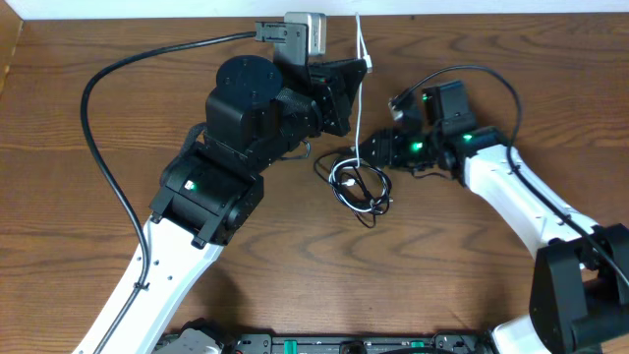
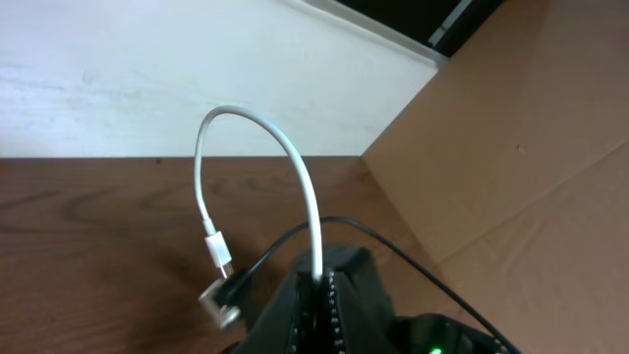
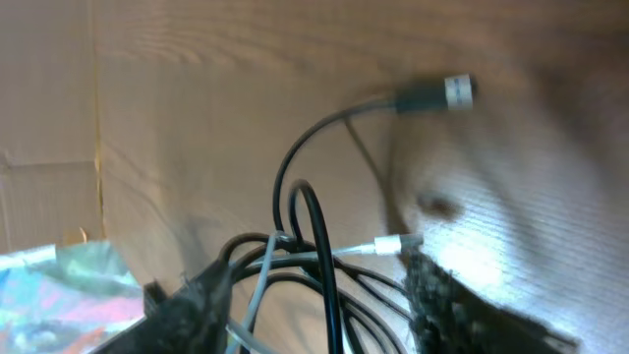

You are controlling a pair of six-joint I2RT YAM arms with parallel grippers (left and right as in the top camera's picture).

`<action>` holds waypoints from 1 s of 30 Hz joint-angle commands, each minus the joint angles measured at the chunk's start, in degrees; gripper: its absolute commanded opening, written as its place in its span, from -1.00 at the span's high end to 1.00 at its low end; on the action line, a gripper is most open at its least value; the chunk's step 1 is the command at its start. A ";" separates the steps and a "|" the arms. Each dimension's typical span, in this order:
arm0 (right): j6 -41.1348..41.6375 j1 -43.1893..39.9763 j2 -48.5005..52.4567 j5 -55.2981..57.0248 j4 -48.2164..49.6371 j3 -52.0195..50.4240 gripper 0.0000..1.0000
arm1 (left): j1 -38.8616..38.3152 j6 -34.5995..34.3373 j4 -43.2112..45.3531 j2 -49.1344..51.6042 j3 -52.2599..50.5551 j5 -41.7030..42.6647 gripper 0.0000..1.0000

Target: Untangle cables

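Observation:
The cables (image 1: 360, 187) lie as a small black coil on the wooden table between the two arms. A white cable (image 1: 358, 93) rises from the coil toward the back edge. My left gripper (image 1: 346, 90) is shut on it. In the left wrist view the white cable (image 2: 295, 167) leaves the closed jaws (image 2: 319, 295), arcs over, and ends in a white plug (image 2: 218, 252). My right gripper (image 1: 371, 152) sits at the coil's upper right. In the right wrist view its fingers (image 3: 314, 305) are spread, with black and grey loops (image 3: 324, 265) between them. A silver-tipped black plug (image 3: 444, 93) lies beyond.
A grey camera (image 1: 307, 29) sits on my left arm. The left arm's thick black cord (image 1: 98, 128) curves across the left side. A white wall (image 2: 147, 79) and a cardboard panel (image 2: 511, 147) stand behind. A silver camera sits on my right arm.

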 commanded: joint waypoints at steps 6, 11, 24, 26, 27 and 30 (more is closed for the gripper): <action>-6.80 1.57 1.51 -1.38 -3.76 -0.39 0.44 | 0.57 -0.24 -4.72 0.04 0.42 0.42 0.85; -9.64 0.28 1.49 -1.64 -4.00 -0.39 0.40 | 0.57 -0.28 -15.21 2.38 0.42 -1.51 0.85; -12.76 -6.03 1.49 -1.64 -8.31 -0.37 0.06 | 0.50 4.35 -28.87 19.76 0.15 -1.33 0.85; -13.42 -7.17 1.49 -1.62 -9.31 -0.37 0.05 | 0.48 6.71 -26.03 21.00 0.15 0.09 0.77; -13.70 -7.54 1.49 -1.62 -9.66 -0.39 0.05 | 0.46 8.09 -24.65 21.09 0.15 0.81 0.68; -14.29 -8.90 1.49 -1.40 -10.45 -0.39 0.02 | 0.11 12.44 -20.09 20.94 0.15 1.14 0.19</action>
